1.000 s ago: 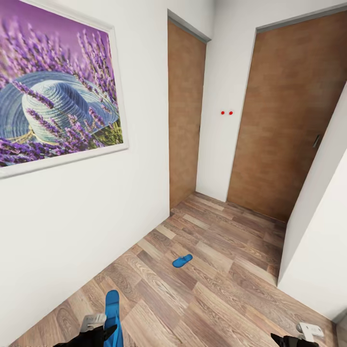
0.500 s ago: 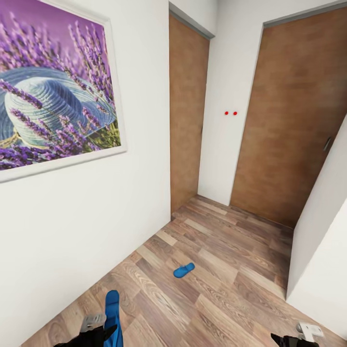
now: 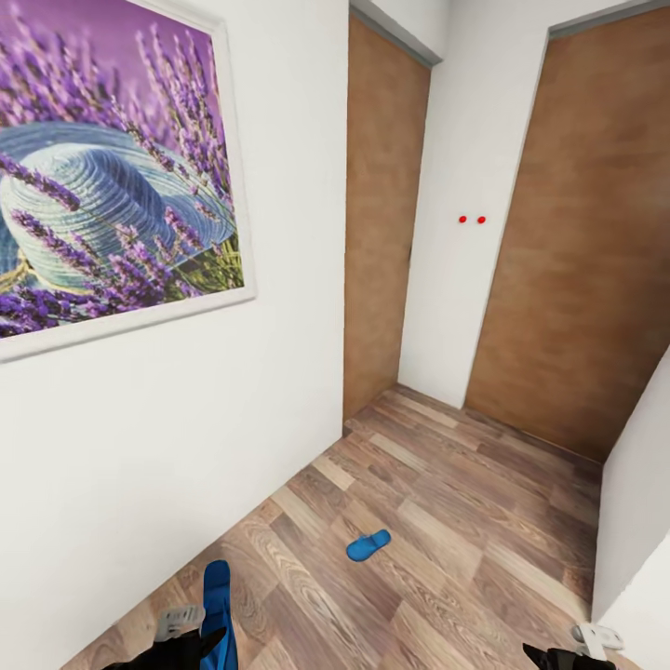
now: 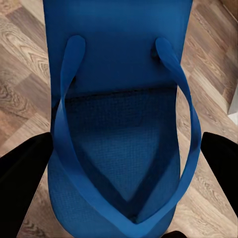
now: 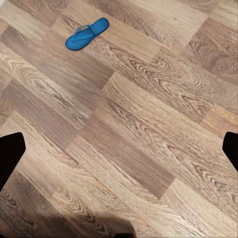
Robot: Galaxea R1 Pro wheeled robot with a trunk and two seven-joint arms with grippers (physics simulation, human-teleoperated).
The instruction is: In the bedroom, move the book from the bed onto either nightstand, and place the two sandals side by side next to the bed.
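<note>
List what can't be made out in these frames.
- Left gripper, head view: cut by the bottom edge; its contact with the held bright blue flip-flop sandal can't be confirmed.
- Right gripper, head view: mostly cut off by the bottom edge.
- Second blue flip-flop on the wood-plank floor: too small for strap detail.
- Two red dots on the white wall: too small to identify.

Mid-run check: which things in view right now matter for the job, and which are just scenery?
Job: sandal in the left gripper; second sandal lying on the floor; right gripper, empty.

Scenery: lavender picture, two wooden doors.
</note>
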